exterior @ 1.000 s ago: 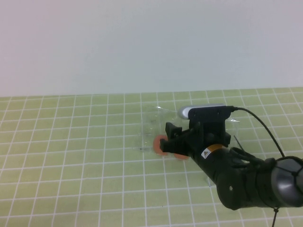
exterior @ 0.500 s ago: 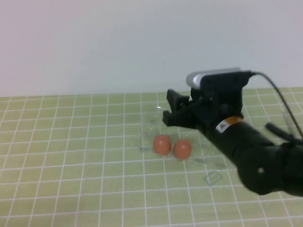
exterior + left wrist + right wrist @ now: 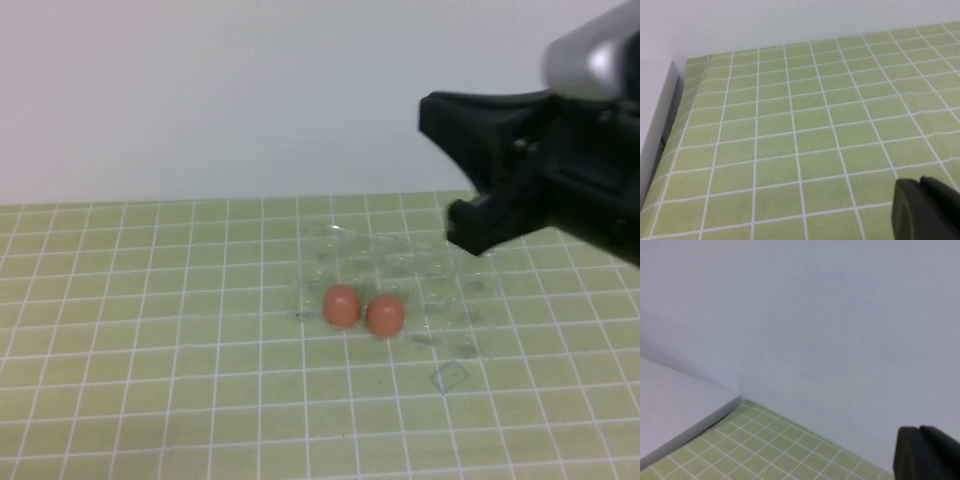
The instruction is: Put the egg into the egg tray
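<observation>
Two orange-brown eggs, the left egg (image 3: 342, 305) and the right egg (image 3: 385, 315), sit side by side in the near left part of the clear egg tray (image 3: 445, 270). My right gripper (image 3: 437, 170) is raised high above the tray's right side, well clear of the eggs. Its two fingers stand apart and hold nothing. Its wrist view shows a dark finger part (image 3: 927, 452) against the wall, with green cloth and a white ledge at the lower left. My left gripper (image 3: 927, 210) shows only as a dark tip over bare green cloth, away from the tray.
A green checked cloth (image 3: 150, 330) covers the table, with a plain white wall behind it. In the left wrist view a white ledge (image 3: 655, 115) borders the cloth's edge.
My right gripper has lifted from over the eggs and moved up and to the right. Both eggs, partly hidden under it before, now lie uncovered in the tray.
</observation>
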